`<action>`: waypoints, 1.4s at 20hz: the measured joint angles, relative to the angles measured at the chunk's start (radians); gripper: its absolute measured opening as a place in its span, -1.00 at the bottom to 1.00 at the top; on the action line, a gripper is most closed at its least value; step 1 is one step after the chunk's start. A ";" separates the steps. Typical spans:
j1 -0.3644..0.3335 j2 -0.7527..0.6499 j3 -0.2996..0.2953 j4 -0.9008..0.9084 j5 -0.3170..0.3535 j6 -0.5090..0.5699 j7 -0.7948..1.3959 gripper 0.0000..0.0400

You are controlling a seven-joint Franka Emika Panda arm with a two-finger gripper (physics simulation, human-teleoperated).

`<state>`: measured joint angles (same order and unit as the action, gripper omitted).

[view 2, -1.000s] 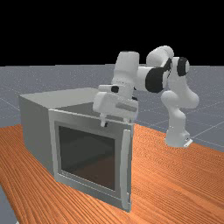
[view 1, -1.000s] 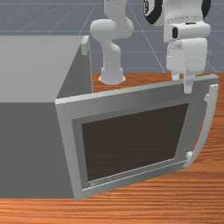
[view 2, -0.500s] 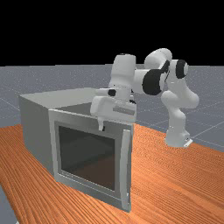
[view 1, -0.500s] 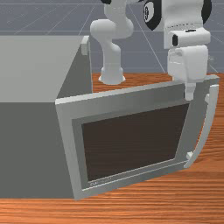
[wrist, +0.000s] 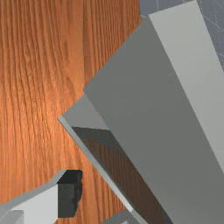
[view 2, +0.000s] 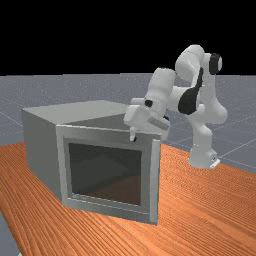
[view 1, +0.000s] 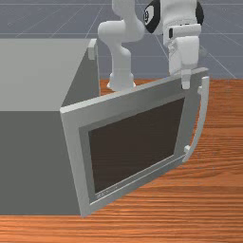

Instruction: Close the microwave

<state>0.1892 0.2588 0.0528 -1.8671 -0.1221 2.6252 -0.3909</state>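
Note:
The grey microwave (view 1: 28, 156) stands with its door (view 1: 71, 156) partly open; the dark window and curved handle (view 1: 203, 118) face the front view's camera. My gripper (view 1: 182, 79) is at the door's top edge near the handle, with one finger (view 1: 185, 81) in front of the outer face. In the far view the gripper (view 2: 138, 133) hangs over the top of the door (view 2: 62, 165). Seen from the wrist, the gripper (wrist: 94, 205) is open: a dark-tipped finger (wrist: 70, 192) stands apart from the door's edge (wrist: 98, 168). The door hides part of the other finger.
The microwave's body (view 2: 42, 150) fills the front view's left side. The arm's base (view 2: 202, 152) stands behind on the wooden table (view 2: 205, 210). Bare wood (view 1: 223, 137) lies to the front view's right of the door.
The door has swung partway toward the microwave, its handle side moving back and toward the front view's left. My hand has moved with it, and the front finger dipped before the outer face.

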 joint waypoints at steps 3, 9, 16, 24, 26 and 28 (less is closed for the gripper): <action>-0.044 -0.185 0.022 -0.241 -0.016 0.065 0.031 1.00; -0.014 -0.740 0.017 -0.732 0.032 -0.062 -0.037 1.00; -0.066 -0.673 0.340 -0.600 -0.049 -0.175 0.455 1.00; -0.092 -0.021 0.294 0.176 -0.145 -0.445 0.264 1.00; -0.107 0.025 0.292 0.144 -0.145 -0.401 0.269 1.00; -0.104 0.091 0.281 0.101 -0.180 -0.321 0.299 1.00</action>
<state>0.0853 0.3494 0.3342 -1.7659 -0.3025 2.3042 -0.0919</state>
